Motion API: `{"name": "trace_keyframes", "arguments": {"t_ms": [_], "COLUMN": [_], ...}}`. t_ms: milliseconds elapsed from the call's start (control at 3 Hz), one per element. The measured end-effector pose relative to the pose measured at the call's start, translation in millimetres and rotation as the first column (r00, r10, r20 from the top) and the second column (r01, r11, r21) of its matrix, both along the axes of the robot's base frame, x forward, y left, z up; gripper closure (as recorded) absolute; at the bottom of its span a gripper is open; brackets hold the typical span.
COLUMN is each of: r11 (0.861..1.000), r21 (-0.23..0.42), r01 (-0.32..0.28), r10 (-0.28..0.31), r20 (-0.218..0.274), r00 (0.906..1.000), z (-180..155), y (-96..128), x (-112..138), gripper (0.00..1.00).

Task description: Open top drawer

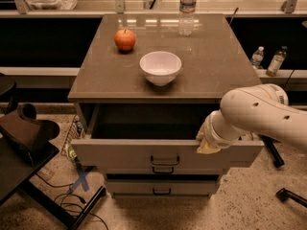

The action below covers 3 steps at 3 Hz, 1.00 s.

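Note:
The top drawer [120,153] of the grey-beige cabinet stands pulled well out toward me, its dark boxy inside [148,121] showing. Its small black bar handle [164,160] is at the centre of the front panel. My gripper [207,142] is at the right part of the drawer's upper front edge, mostly hidden behind my white wrist and forearm [259,114], which come in from the right. Below, the two shorter drawer fronts stay closed; the lowest one's handle [161,191] shows.
On the cabinet top [216,66] stand a white bowl [160,67], a red apple [124,40] and a water bottle [187,4]. Two bottles [266,59] stand on the ledge at right. Dark furniture [24,138] and cables lie at left, with black legs on the floor at right.

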<state>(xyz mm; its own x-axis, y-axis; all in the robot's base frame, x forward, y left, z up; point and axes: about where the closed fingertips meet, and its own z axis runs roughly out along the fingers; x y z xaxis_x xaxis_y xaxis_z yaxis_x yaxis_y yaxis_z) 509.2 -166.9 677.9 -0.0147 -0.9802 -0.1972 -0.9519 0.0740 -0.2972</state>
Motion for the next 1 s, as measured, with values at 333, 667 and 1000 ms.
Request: {"name": "trace_keyframes", "arguments": {"t_ms": [333, 667, 1000], "r11": [0.999, 0.999, 0.997], "r21": [-0.004, -0.004, 0.007], "r01": [0.041, 0.041, 0.072], "r10": [-0.041, -0.041, -0.072], "r20": [-0.018, -0.018, -0.02], "r00": [0.999, 0.999, 0.9972], "z": [2, 2, 8], "y": [-9, -9, -18], "x": [-20, -20, -48], "gripper": [1.0, 1.0, 1.0]}}
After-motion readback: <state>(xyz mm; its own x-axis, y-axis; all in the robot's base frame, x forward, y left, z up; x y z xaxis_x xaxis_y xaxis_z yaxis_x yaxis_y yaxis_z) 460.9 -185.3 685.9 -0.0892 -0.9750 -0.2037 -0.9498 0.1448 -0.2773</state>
